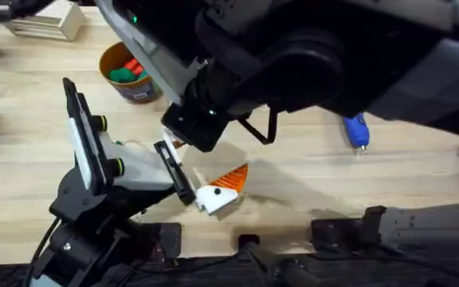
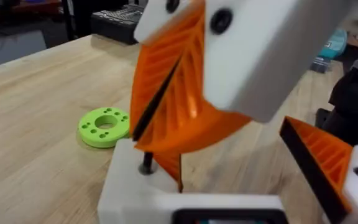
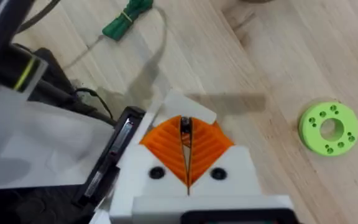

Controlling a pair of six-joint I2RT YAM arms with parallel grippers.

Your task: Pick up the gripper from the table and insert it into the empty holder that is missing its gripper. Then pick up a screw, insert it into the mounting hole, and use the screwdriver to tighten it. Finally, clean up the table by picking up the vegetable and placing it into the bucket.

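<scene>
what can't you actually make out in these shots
- Screw: too small to find; a dark blurred arm covers the overhead middle.
- Screwdriver: upper end hidden under that arm, overhead.
- Bucket: right side cut by the arm, overhead.
- Green ring: blurred, left wrist view.

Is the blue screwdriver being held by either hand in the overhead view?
No, the blue screwdriver lies alone on the table, apart from both arms.

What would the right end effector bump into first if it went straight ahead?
Most likely the white holder, which sits just past the right end effector and its shut orange tips. How near they are is hard to tell.
</scene>
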